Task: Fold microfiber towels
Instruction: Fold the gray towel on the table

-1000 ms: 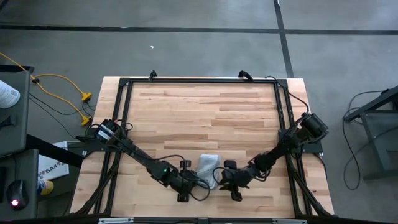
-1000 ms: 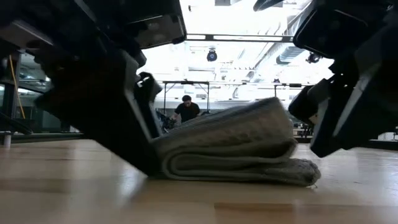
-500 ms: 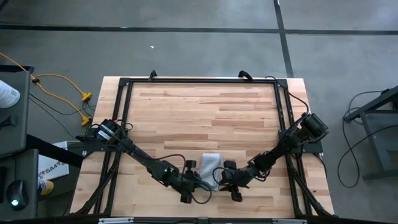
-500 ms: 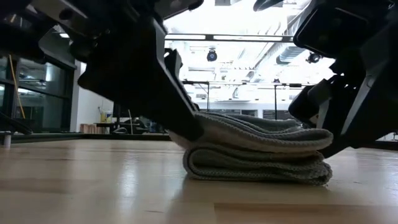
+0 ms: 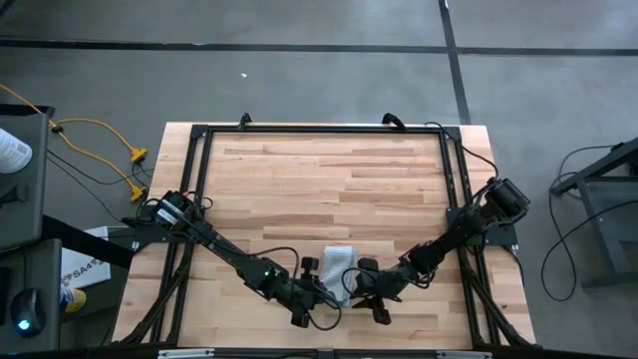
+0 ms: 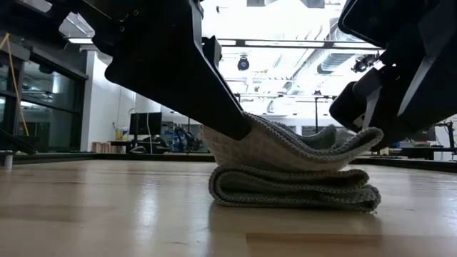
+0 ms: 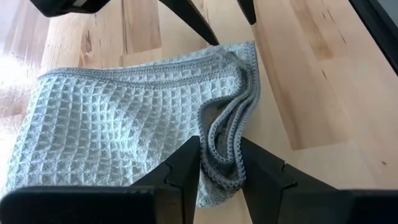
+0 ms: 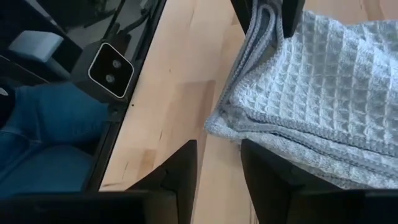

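Grey waffle-weave cloth edges sit pinched between the left gripper [image 7: 219,163] fingers, which lift the upper layers to carry them over. The right gripper [image 8: 217,163], jaws apart, waits just beside the microfiber towel [image 5: 337,265], folded near the desk's [image 5: 319,179] front edge.

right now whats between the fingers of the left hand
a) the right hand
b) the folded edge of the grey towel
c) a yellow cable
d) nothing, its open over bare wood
b: in the left wrist view the left hand has the layered edge of the grey towel pinched between its two dark fingers.
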You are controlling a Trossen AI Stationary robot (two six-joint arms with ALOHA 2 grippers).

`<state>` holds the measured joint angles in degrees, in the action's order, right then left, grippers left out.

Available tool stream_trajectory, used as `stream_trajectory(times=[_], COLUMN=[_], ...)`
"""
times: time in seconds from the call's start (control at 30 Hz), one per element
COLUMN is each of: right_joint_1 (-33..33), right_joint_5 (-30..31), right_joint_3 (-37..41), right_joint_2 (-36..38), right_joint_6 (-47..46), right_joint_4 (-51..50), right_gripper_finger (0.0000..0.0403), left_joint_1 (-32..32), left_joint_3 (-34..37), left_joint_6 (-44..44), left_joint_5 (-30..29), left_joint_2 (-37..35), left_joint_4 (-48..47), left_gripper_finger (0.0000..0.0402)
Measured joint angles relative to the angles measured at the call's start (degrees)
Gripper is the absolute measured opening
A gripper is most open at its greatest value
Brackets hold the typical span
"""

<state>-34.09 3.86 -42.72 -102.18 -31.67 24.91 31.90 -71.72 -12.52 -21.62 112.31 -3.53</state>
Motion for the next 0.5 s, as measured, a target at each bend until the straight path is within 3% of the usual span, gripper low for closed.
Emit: stream_trajectory(times=[0.3,0.5], right_joint_1=[0.11,0.52], right_joint_5=[-2.83,3.33], right_joint_3=[0.00,-0.02], right_joint_2=[1.27,2.44], right_joint_6=[0.01,2.49], right_joint_4=[0.65,1.05], right_gripper_finger=[0.0118,0.0118], left_joint_1=[0.00,0.00], left_joint_3=[0.00,0.00], left_joint_6=[-0.98,-1.02], left_joint_5=[1.63,1.72], left_joint_2=[-0.02,-0.02], left_joint_4=[-0.02,-0.01], left_gripper_finger=[0.0100,0.0100])
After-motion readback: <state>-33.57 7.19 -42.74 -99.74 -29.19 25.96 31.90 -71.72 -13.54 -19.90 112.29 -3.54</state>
